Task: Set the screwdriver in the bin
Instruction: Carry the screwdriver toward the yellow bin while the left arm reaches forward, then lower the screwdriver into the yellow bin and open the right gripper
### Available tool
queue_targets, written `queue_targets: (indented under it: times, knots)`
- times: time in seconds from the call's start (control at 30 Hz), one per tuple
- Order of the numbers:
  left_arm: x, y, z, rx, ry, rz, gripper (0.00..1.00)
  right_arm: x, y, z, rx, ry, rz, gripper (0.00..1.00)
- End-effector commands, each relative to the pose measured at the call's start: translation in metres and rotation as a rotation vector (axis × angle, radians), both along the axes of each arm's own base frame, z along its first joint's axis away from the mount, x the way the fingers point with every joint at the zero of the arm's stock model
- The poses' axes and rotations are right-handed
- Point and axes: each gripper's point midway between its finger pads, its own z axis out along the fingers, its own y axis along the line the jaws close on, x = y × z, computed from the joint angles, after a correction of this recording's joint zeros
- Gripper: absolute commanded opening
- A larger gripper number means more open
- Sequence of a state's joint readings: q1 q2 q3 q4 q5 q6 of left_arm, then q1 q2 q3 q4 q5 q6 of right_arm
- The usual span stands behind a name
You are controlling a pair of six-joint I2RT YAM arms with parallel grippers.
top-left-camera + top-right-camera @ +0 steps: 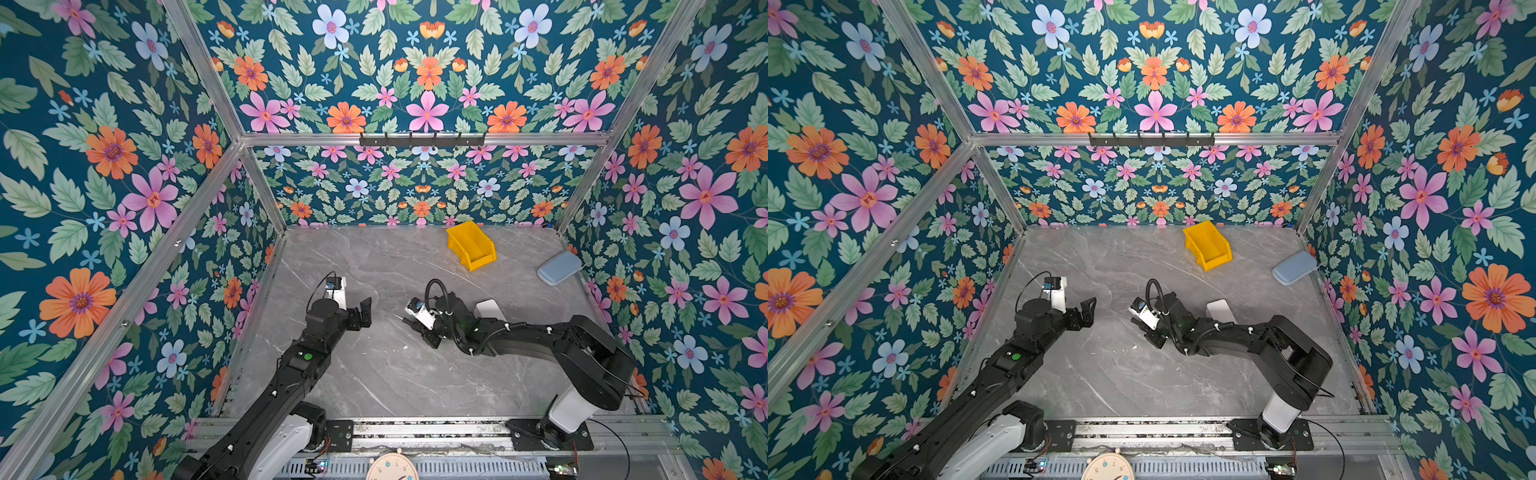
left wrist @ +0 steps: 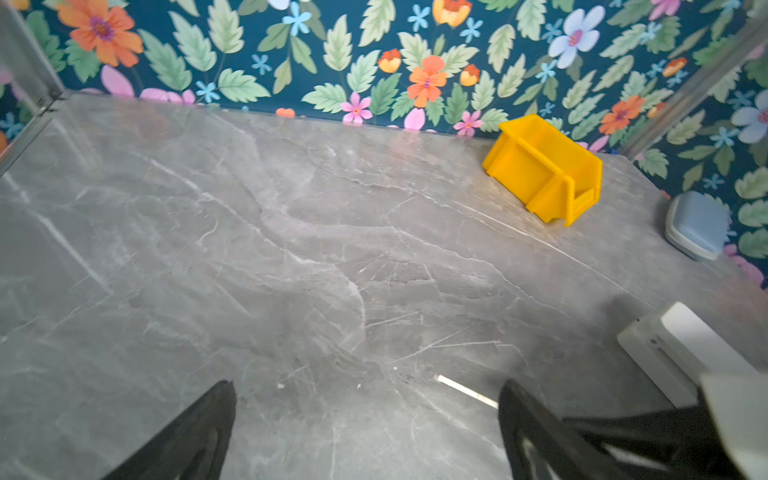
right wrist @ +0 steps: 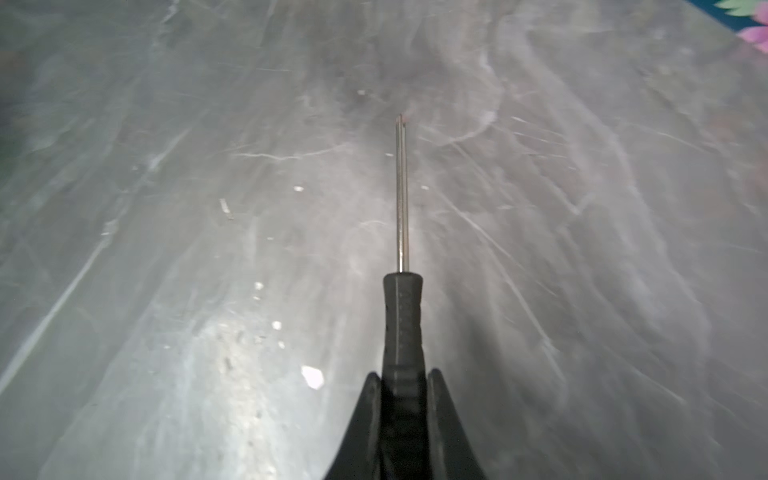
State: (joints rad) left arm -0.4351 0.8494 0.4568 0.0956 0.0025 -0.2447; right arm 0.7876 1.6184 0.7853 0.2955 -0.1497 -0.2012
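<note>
In both top views we look steeply down on the whole table (image 1: 374,374). Our left wrist view, low, shares the bin (image 2: 540,166) with them. Our right wrist view hugs the tabletop.

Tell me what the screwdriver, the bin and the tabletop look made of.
Screwdriver: matte black textured handle, likely plastic or rubber; thin shiny shaft, metal by its glint. Bin: bright yellow moulded plastic, smooth. Tabletop: grey veined marble look, faintly reflective; real stone or laminate cannot be told.
</note>
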Motion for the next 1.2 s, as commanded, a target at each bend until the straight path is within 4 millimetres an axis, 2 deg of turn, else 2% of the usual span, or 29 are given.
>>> queue_targets:
  times: [0.0, 0.27, 0.5, 0.63, 0.8, 0.93, 1.0, 1.03, 1.17]
  knots:
    - [0.003, -0.029, 0.027, 0.008, -0.157, -0.113, 1.00, 0.017, -0.019, 0.017, 0.045, -0.028, -0.080, 0.00]
    - [-0.009, -0.087, 0.031, 0.009, -0.268, -0.300, 1.00, 0.058, -0.096, 0.041, 0.089, -0.048, -0.317, 0.00]
    - [-0.017, -0.145, 0.018, 0.108, -0.274, -0.453, 1.00, 0.097, -0.169, 0.057, 0.108, -0.056, -0.525, 0.00]
    - [-0.021, -0.174, 0.018, 0.123, -0.285, -0.519, 1.00, 0.120, -0.213, 0.061, 0.161, -0.041, -0.622, 0.00]
    - [-0.020, -0.200, 0.016, 0.097, -0.298, -0.570, 1.00, 0.149, -0.252, 0.062, 0.175, -0.047, -0.698, 0.00]
    - [-0.006, -0.213, 0.015, 0.081, -0.291, -0.545, 1.00, 0.174, -0.262, 0.062, 0.187, -0.048, -0.714, 0.00]
    - [0.000, -0.217, 0.019, 0.045, -0.300, -0.524, 1.00, 0.186, -0.258, 0.063, 0.198, -0.046, -0.704, 0.00]
    - [0.003, -0.219, 0.020, 0.035, -0.303, -0.516, 1.00, 0.193, -0.257, 0.054, 0.204, -0.024, -0.705, 0.00]
    - [0.016, -0.225, 0.016, 0.014, -0.282, -0.477, 1.00, 0.212, -0.251, 0.048, 0.251, 0.015, -0.703, 0.00]
